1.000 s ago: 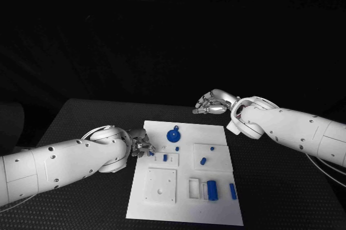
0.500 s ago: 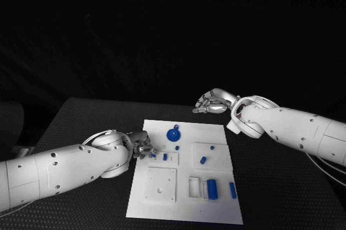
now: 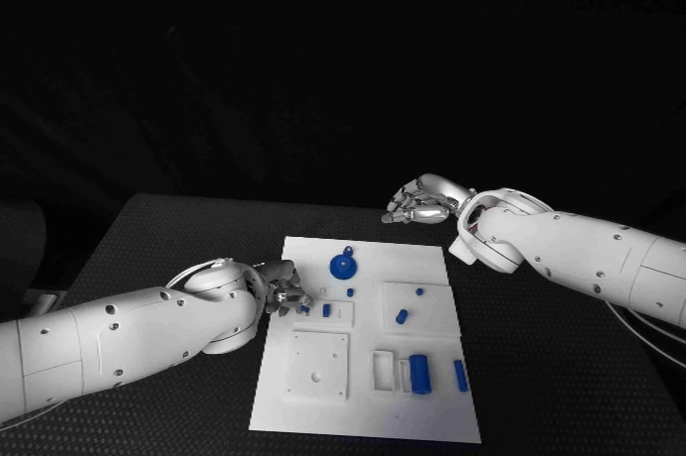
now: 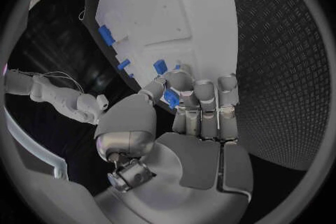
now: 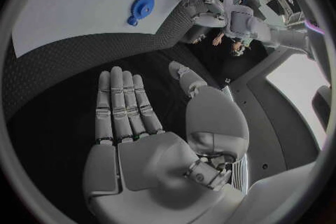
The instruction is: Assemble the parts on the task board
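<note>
Precision matters most now: the left hand (image 3: 281, 287), at the left edge of the white task board (image 3: 429, 253) in the middle of the frame, pinches a small blue part (image 4: 171, 97) between thumb and fingertips, just beside two other blue pegs (image 4: 160, 66). It should probably lower the piece squarely into its slot, keeping the wrist steady. Upper right of centre, the right hand (image 5: 140, 123) hovers over the black surface (image 3: 572, 377), fingers close together and partly curled and holding nothing.

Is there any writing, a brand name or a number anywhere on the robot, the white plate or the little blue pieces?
None can be read.
White plate: no print or marks.
Blue pieces, such as the round one: plain.
Left hand and right hand: no label or logo shows.
</note>
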